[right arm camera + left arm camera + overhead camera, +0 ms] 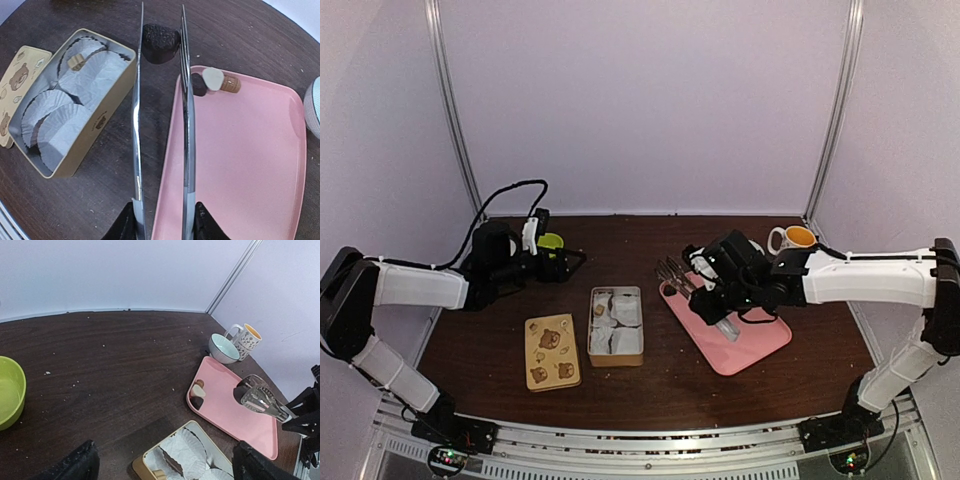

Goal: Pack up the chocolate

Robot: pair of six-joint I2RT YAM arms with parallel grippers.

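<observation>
My right gripper (pixel 162 220) is shut on a pair of metal tongs (pixel 137 125). A dark ridged chocolate (pixel 160 42) sits between the tong tips, near the corner of the pink tray (pixel 240 150). Three more chocolates, dark (pixel 198 84), white (pixel 214 78) and tan (pixel 231 84), lie in that tray corner. The open tan tin (pixel 107 112) holds white paper cups, and a small tan piece (pixel 76 61) rests in one. My left gripper (pixel 165 467) hangs open by the green bowl, far left of the tray (pixel 230 410), with nothing between its fingers.
The bear-printed lid (pixel 551 351) lies flat left of the tin (pixel 616 325). A mug (pixel 792 239) and a pale bowl (pixel 222 347) stand behind the tray. A green bowl (pixel 551 241) sits at the back left by my left gripper (pixel 570 262).
</observation>
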